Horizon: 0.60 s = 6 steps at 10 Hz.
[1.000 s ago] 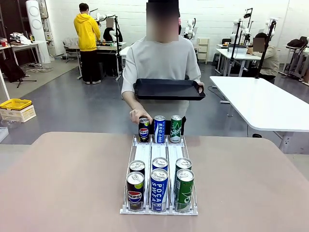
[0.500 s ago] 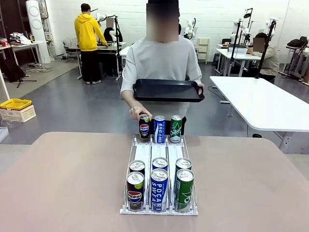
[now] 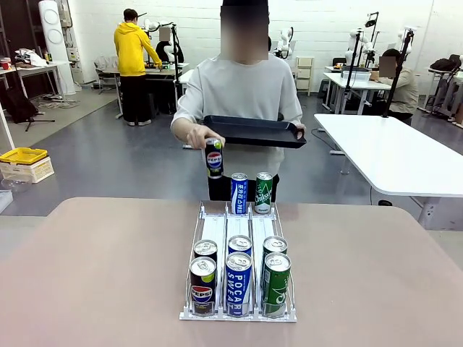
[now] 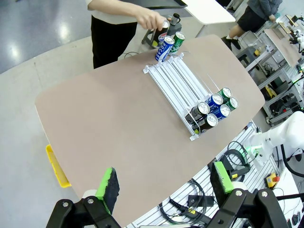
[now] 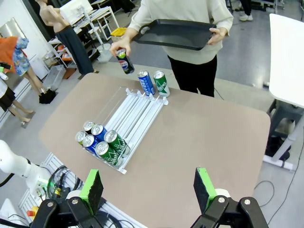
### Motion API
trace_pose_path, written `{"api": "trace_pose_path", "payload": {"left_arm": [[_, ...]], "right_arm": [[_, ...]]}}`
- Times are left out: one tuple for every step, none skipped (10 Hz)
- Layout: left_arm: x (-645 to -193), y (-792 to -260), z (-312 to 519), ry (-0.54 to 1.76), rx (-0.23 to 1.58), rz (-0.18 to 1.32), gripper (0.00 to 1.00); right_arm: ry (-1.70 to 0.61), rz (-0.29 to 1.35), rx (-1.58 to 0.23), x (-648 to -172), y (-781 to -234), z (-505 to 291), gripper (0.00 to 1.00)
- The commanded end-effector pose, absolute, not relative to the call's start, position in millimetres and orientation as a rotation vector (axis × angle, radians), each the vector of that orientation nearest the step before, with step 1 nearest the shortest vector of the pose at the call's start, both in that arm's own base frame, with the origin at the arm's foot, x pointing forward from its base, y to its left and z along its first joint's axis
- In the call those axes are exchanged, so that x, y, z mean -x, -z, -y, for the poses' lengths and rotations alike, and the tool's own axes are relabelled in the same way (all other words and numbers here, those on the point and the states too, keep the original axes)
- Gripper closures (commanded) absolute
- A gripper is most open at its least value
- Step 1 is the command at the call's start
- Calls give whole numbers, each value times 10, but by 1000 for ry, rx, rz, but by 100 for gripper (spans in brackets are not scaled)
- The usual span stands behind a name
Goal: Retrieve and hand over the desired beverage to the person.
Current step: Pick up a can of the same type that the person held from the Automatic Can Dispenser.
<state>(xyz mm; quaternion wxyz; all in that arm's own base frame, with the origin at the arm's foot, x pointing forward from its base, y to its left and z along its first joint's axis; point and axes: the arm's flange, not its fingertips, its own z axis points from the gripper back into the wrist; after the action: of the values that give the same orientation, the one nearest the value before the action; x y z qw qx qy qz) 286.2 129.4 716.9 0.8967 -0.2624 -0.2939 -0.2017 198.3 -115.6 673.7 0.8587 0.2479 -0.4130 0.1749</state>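
Table [image 3: 87, 275] edges open around rack [image 3: 215, 230] | left gripper [image 4: 164, 179], right gripper [image 5: 148, 184] spread wide, empty

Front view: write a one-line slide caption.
Person in grey sweatshirt holds a black Pepsi can beside a black tray, beyond a clear three-lane can rack.

yellow crate [image 3: 23, 155]: floor, left | white table [image 3: 398, 155]: right | yellow-hoodie person [image 3: 130, 50]: background
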Motion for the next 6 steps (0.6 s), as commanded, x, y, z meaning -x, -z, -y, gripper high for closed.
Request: {"api": "trace_pose_path", "payload": {"left_arm": [[-2858,-7183,-1296,439,555,619,0],[-2858,-7183,-1296,439,555,619,0],[-2858,-7183,-1296,439,555,619,0],[-2858,-7183,-1296,439,555,619,0],[-2858,-7183,-1296,439,555,619,0],[-2858,-7183,-1296,439,555,619,0]], "right_arm": [[-376,867,-529,-1982,-6732,1133,0],[-376,867,-529,-1982,-6732,1133,0],[-376,867,-529,-1982,-6732,1133,0],[-376,867,-529,-1982,-6732,1133,0],[-376,867,-529,-1982,-6732,1133,0],[-376,867,-529,-1982,-6732,1133,0]]}}
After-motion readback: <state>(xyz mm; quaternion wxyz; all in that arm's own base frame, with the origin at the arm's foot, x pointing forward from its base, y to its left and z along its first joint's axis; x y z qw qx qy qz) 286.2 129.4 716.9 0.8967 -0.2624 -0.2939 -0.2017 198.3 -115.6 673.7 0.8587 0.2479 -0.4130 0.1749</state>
